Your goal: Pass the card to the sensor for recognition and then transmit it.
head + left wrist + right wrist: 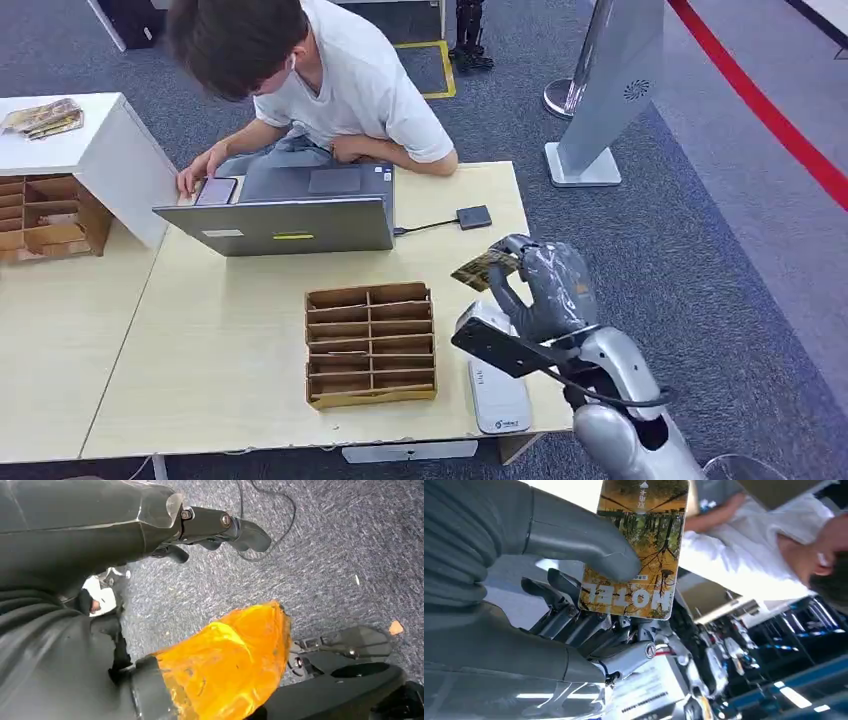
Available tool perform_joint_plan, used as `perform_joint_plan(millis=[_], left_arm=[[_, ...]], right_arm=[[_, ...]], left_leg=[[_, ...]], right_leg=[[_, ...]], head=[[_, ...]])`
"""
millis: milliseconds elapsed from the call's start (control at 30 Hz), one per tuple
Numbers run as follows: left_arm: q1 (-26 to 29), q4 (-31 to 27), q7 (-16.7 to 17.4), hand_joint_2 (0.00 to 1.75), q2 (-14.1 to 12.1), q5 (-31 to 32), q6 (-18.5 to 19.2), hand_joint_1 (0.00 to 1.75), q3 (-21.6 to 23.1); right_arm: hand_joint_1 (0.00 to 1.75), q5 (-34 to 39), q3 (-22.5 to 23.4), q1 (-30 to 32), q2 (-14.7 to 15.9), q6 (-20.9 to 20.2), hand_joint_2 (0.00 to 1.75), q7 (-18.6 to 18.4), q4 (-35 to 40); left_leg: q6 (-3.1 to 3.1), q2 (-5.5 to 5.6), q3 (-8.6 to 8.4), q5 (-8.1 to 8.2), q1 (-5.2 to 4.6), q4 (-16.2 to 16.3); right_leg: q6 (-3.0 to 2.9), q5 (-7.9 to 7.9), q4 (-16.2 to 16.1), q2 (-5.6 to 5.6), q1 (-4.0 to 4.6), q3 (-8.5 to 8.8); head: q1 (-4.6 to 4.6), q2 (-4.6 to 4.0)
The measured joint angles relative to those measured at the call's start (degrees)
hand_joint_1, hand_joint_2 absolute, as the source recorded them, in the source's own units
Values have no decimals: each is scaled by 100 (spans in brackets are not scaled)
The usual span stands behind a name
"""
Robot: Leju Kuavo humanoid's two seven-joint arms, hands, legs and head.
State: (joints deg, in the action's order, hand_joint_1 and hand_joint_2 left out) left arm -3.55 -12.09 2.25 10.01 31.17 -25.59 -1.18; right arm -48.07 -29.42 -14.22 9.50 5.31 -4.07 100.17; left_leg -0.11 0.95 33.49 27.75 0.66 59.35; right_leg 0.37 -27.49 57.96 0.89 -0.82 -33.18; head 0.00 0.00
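Card (486, 268) in right robot hand (540, 285).

The right arm (625, 400) is silver with a black cable looping beside it. A grey ribbed cover and a clear film wrap the right hand (548, 285); its fingers (574, 620) are dark, and a screw sits just below them.

head view looks down on the table (240, 390); both wrist views sit close behind their hands.
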Motion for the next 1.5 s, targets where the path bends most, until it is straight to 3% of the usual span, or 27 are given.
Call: perform_joint_plan(millis=[433, 633, 967, 1500], left_arm=[[42, 0, -13, 0, -2, 15, 55, 0, -50], [31, 0, 4, 0, 2, 230, 166, 0, -50], [-57, 0, 209, 0, 48, 594, 308, 0, 0], [-165, -31, 402, 0, 55, 981, 551, 0, 184]], right_arm=[[175, -166, -155, -201, -330, 0, 175, 15, -4], [175, -485, -319, -529, -597, 48, 175, 109, -17], [175, -520, -535, -891, -773, 92, 175, 420, -242], [175, -1126, -776, -1746, -1189, 7, 175, 105, -1226]], left_leg=[[0, 3, 4, 0, -1, 0], [-2, 2, 1, -2, 2, 0], [-2, 2, 3, -2, 0, 1], [-2, 2, 1, -5, 1, 1]], right_leg=[[0, 0, -1, -3, -1, 0], [0, 0, 0, -1, 0, 0], [0, 0, 0, -2, 0, 0], [0, 1, 1, -1, 0, 0]], head=[[0, 0], [0, 0], [0, 0], [2, 0]])
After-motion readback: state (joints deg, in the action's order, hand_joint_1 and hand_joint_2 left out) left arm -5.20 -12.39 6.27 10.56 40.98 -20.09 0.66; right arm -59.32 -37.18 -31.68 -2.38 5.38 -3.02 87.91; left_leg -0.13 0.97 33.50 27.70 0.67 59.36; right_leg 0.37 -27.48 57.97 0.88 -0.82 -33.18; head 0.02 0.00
